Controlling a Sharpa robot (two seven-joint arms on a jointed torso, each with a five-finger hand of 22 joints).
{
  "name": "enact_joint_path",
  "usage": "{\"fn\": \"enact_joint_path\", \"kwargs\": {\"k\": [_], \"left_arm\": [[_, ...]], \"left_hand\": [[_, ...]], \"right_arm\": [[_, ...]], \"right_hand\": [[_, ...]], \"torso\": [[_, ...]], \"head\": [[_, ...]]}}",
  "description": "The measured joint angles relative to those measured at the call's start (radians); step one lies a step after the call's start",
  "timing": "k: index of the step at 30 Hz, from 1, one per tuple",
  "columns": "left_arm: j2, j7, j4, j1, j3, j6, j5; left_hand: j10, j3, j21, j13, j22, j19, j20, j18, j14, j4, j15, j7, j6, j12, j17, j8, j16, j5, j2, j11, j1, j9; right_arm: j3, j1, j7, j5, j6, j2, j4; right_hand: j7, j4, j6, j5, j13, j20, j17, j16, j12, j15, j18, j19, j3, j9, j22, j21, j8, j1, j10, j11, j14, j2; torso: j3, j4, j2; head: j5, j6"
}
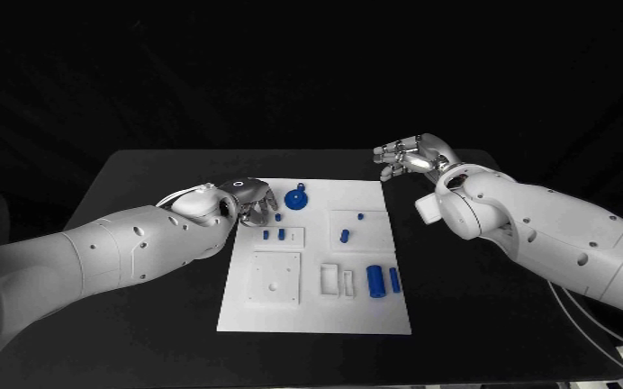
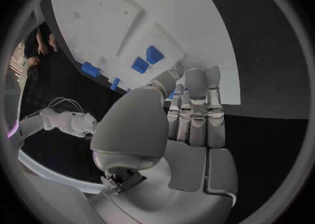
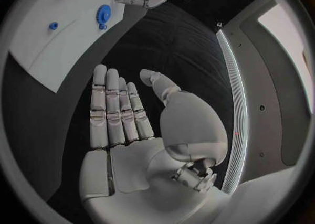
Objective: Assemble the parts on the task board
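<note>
left hand [image 1: 249, 202] down at task board [image 1: 311, 317] left edge, fingers extended, empty, likely lining up a part [image 1: 276, 218]; right hand [image 1: 413, 158] spread, empty, parked far right.

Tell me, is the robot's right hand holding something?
No, it's open. The silver right hand has flat, straight fingers and a bare palm, held over the black table beside the white task board.

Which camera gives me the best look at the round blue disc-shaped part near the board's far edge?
The head view: the round blue disc-shaped part lies unobstructed on the white task board, just beside the left hand. The right wrist view shows it at a slant. In the left wrist view I cannot identify it.
</note>
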Motion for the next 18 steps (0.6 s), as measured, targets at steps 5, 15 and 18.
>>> {"fn": "enact_joint_path", "kwargs": {"k": [5, 15, 18], "left_arm": [[-0.003, -0.001, -0.008, 0.0, 0.001, -0.011, 0.002], [-0.036, 0.0, -0.021, 0.0, 0.046, -0.038, 0.071], [-0.059, 0.008, -0.008, 0.006, 0.068, -0.049, 0.154]], "left_hand": [[-0.012, -0.003, -0.004, 0.0, 0.0, 0.002, 0.002, 0.0, -0.004, -0.003, 0.004, 0.0, -0.022, 0.0, -0.002, 0.0, 0.0, 0.0, -0.004, 0.002, 0.004, 0.0], [0.051, 0.023, 0.012, 0.0, 0.0, -0.001, -0.001, 0.015, -0.007, -0.009, 0.0, 0.075, 0.148, 0.0, -0.012, 0.01, -0.024, 0.008, 0.019, -0.015, 0.013, 0.005], [0.055, 0.007, -0.022, 0.0, 0.0, -0.043, 0.001, 0.015, -0.053, 0.003, 0.001, 0.073, 0.167, 0.0, -0.042, 0.005, -0.096, 0.029, 0.01, -0.015, -0.012, 0.005]], "right_arm": [[0.0, 0.0, -0.003, -0.046, 0.012, 0.002, -0.011], [0.0, 0.0, -0.03, -0.33, 0.069, 0.024, -0.041], [-0.001, 0.0, -0.043, -0.447, 0.088, 0.035, -0.047]], "right_hand": [[0.0, -0.014, 0.0, -0.035, 0.0, -0.014, 0.018, 0.034, -0.004, -0.014, 0.006, 0.022, -0.014, 0.0, 0.036, 0.052, 0.0, 0.029, 0.006, -0.006, 0.037, 0.005], [-0.029, -0.026, 0.08, -0.181, -0.001, -0.067, 0.118, 0.159, -0.044, -0.077, 0.021, 0.104, 0.027, 0.003, 0.182, 0.254, 0.0, 0.094, 0.174, -0.059, 0.17, 0.001], [-0.036, -0.024, 0.094, -0.221, -0.001, -0.071, 0.147, 0.174, -0.044, -0.08, 0.021, 0.107, 0.031, 0.003, 0.204, 0.276, 0.0, 0.1, 0.183, -0.064, 0.181, -0.005]], "torso": [[-0.0003, 0.0009, 0.0], [-0.0009, 0.0009, 0.0], [-0.0003, 0.0012, 0.0]], "head": [[0.0, 0.001], [-0.004, 0.009], [-0.007, 0.013]]}}
